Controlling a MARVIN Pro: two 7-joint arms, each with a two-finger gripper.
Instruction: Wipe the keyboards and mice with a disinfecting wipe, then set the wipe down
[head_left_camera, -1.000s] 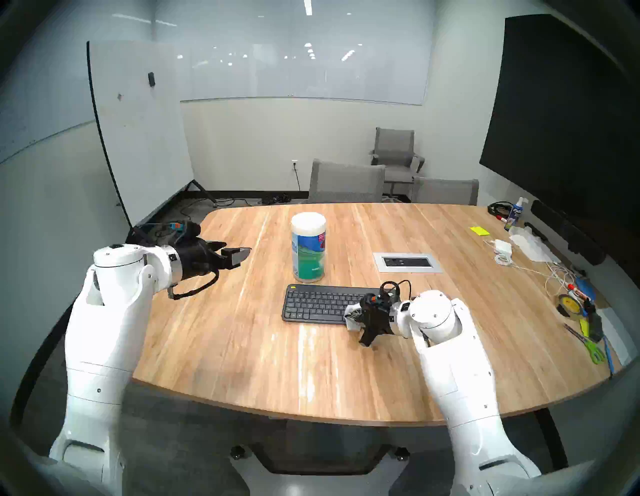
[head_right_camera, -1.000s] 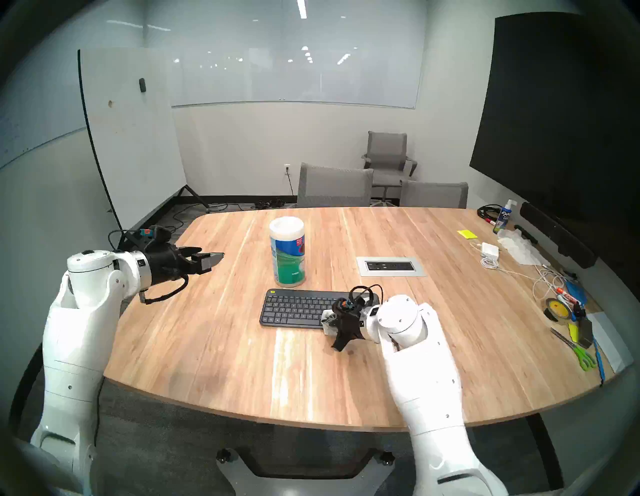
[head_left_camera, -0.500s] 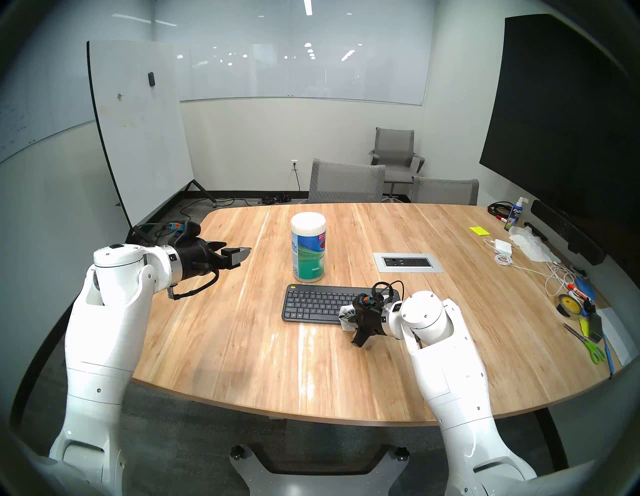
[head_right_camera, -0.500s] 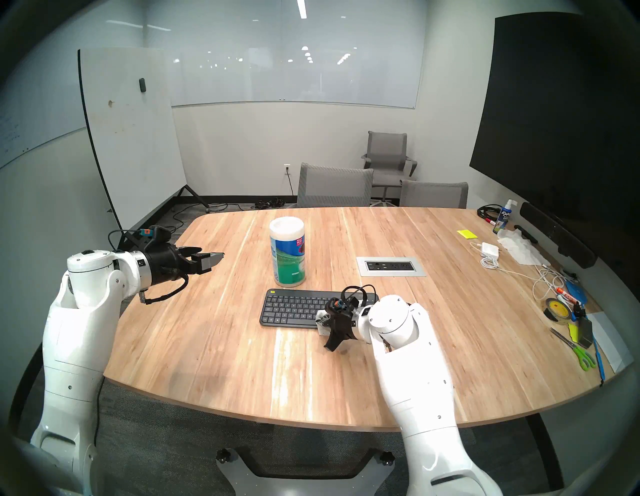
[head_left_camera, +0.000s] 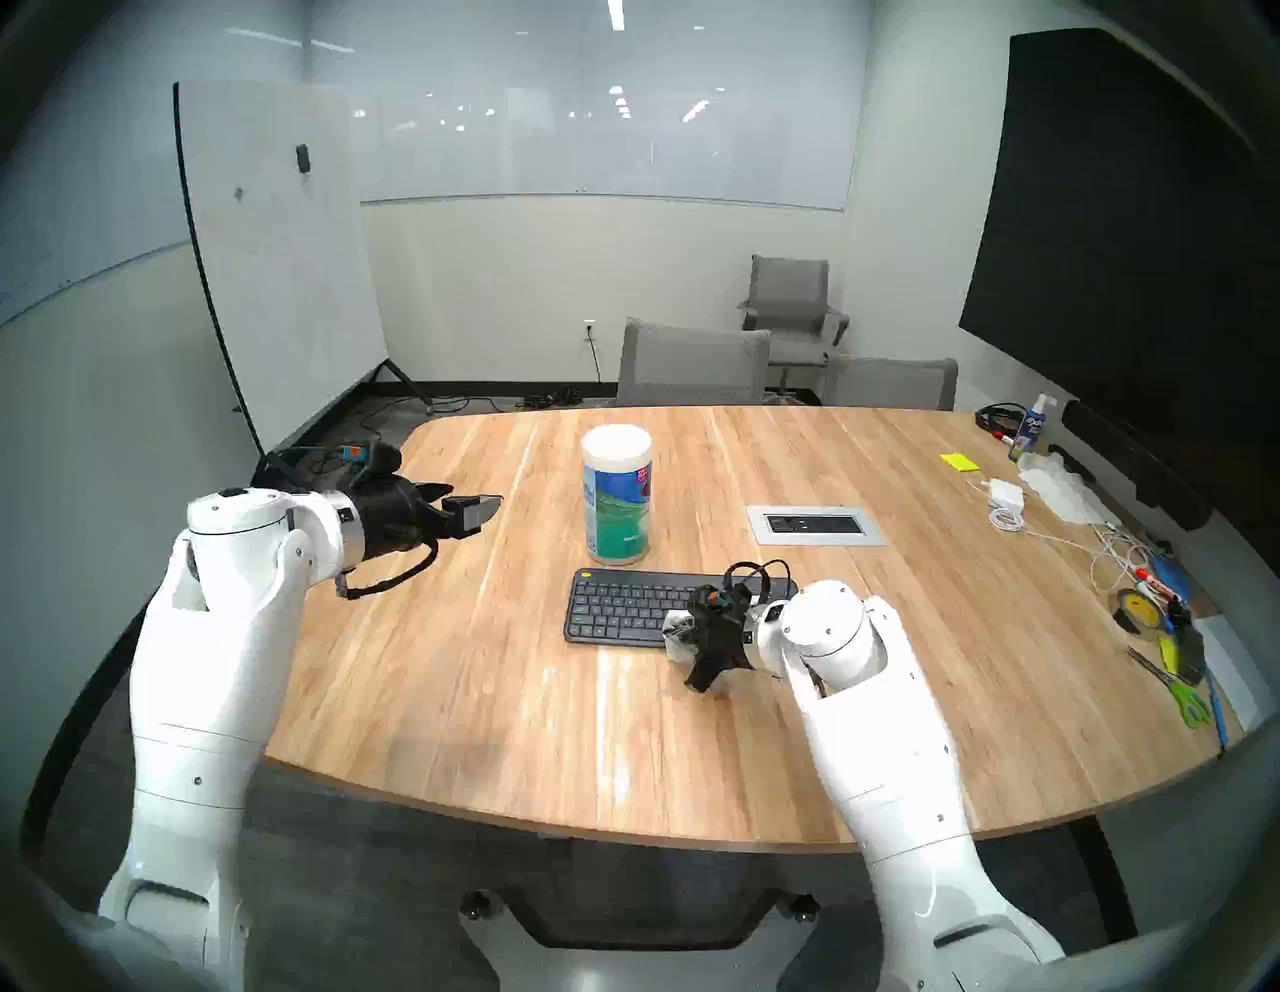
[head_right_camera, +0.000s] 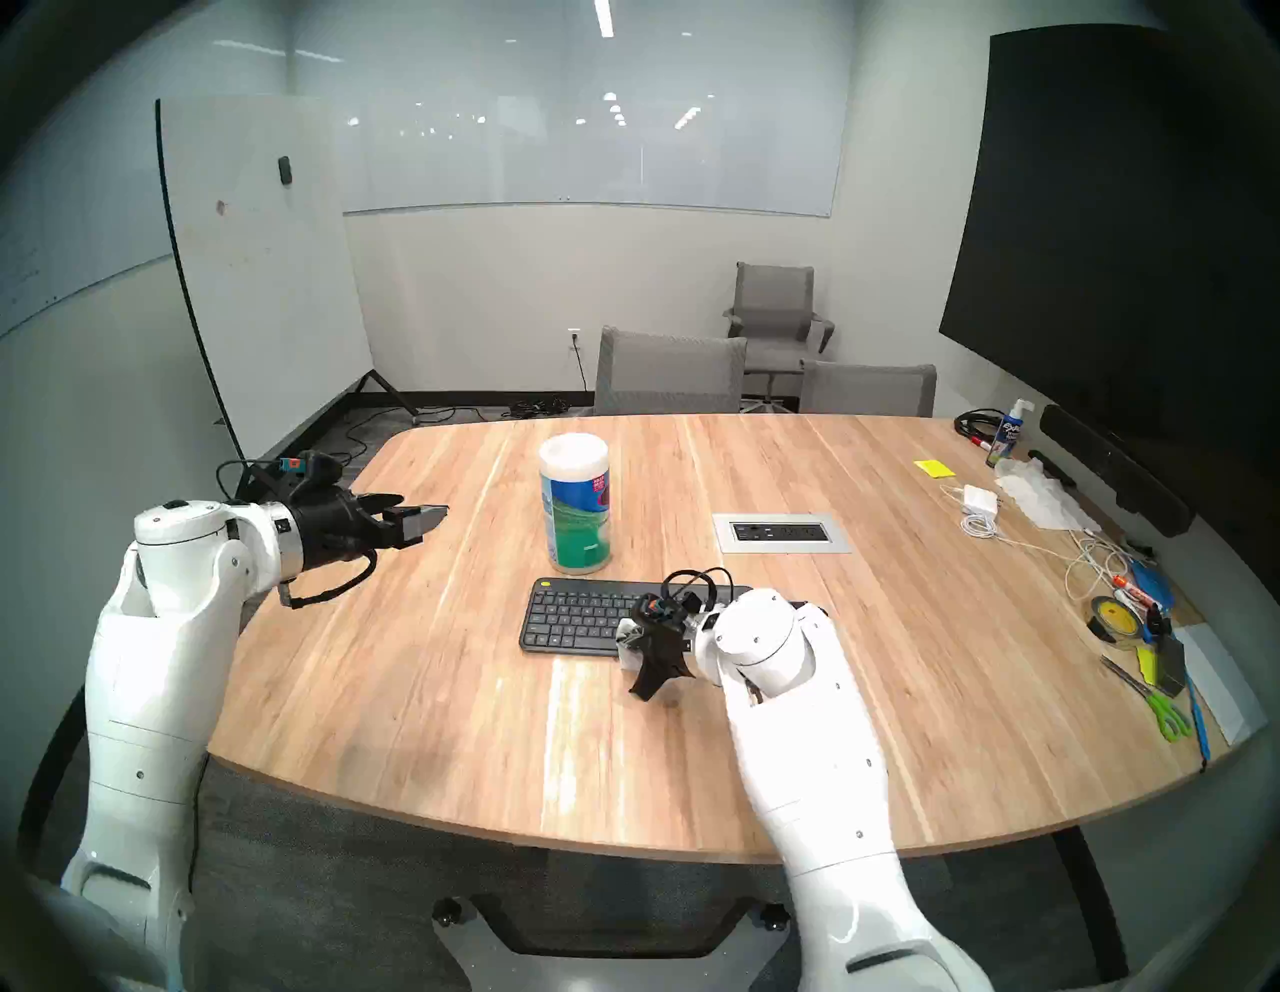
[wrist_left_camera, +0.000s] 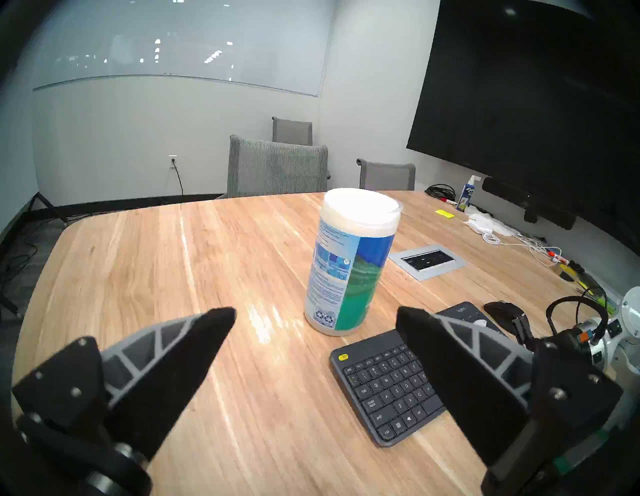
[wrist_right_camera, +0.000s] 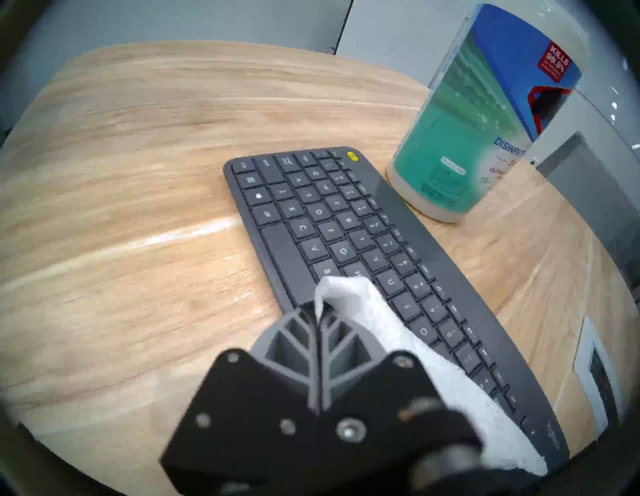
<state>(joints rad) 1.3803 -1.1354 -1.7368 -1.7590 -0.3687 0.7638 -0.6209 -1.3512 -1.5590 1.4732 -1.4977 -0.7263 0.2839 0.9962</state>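
Observation:
The dark-grey keyboard (head_left_camera: 620, 613) lies flat at the table's middle, with its yellow corner button at the far left. My right gripper (wrist_right_camera: 317, 306) is shut on the white disinfecting wipe (wrist_right_camera: 381, 325). The wipe trails over the keys of the keyboard's (wrist_right_camera: 346, 242) right half, by its near edge. From the head, the wipe (head_left_camera: 673, 634) shows as a small white wad at the right gripper (head_left_camera: 677, 627). The black mouse (wrist_left_camera: 502, 310) sits past the keyboard's (wrist_left_camera: 391, 384) right end and is hidden in the head views. My left gripper (head_left_camera: 485, 509) hovers open and empty over the table's left side.
A white-lidded blue-green wipe canister (head_left_camera: 618, 495) stands just behind the keyboard's left end. A grey power-outlet plate (head_left_camera: 816, 525) is set into the table. Cables, a charger, a tissue heap (head_left_camera: 1060, 495), a tape roll (head_left_camera: 1139, 609) and scissors crowd the right edge. Grey chairs stand at the far side.
My right gripper has slid leftward along the keyboard with the wipe in it. The left arm has not moved.

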